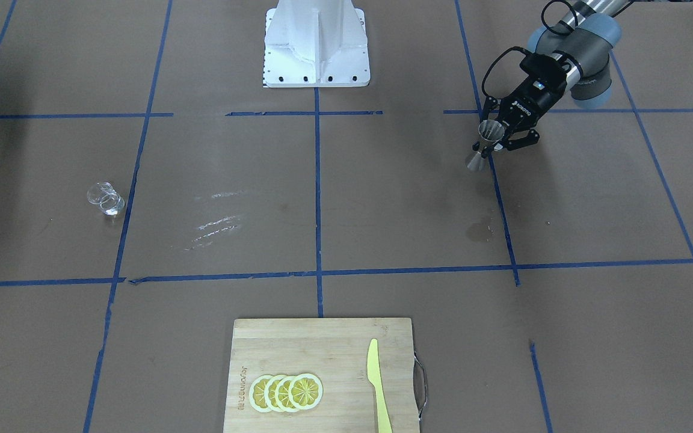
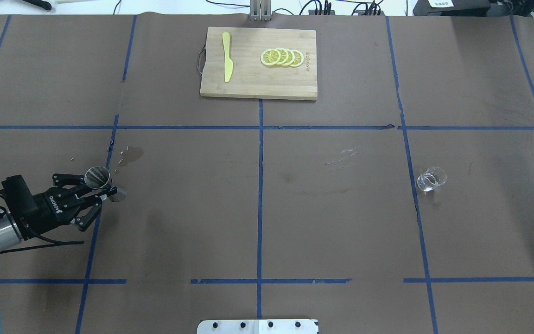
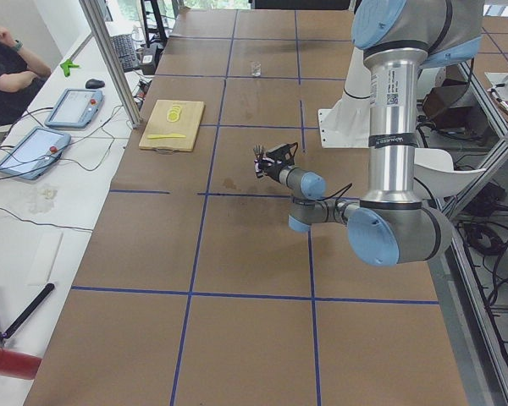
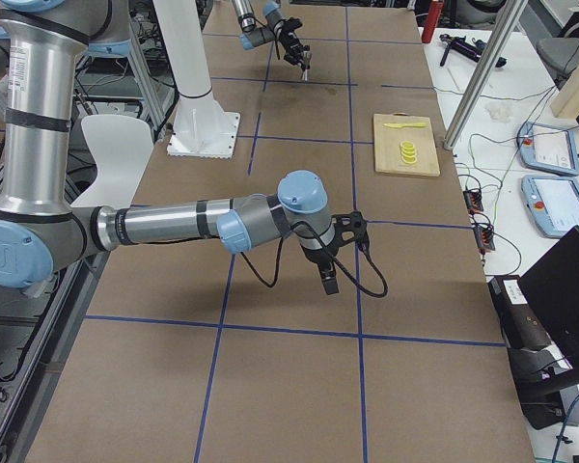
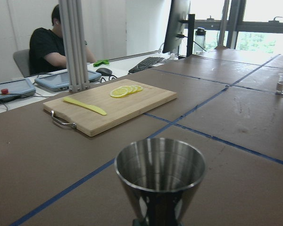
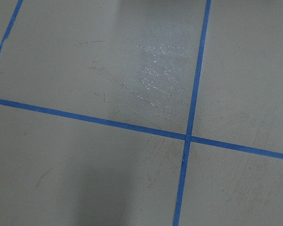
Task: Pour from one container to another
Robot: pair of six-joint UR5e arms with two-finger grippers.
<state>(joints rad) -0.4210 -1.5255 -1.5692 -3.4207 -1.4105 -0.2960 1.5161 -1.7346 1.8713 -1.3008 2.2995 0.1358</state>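
Over on the table's (image 2: 295, 222) left side, the left gripper (image 2: 105, 194) is clamped on the steel jigger (image 2: 97, 176). The clear cup (image 2: 431, 180) stands well apart, far right. The right gripper (image 4: 328, 281) hangs above the table, and I can't tell its grip.

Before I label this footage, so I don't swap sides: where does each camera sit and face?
Front-facing: across the table, faces the base; left arm on view's right.
Overhead: behind the base, looking down; left pincer holding the jigger.
Exterior left: table end; left arm near.
Exterior right: opposite end; right arm near.
Left wrist: over the jigger toward the cutting board.
Right wrist: down at the table; no body.
Overhead and front-facing share the clear cup.
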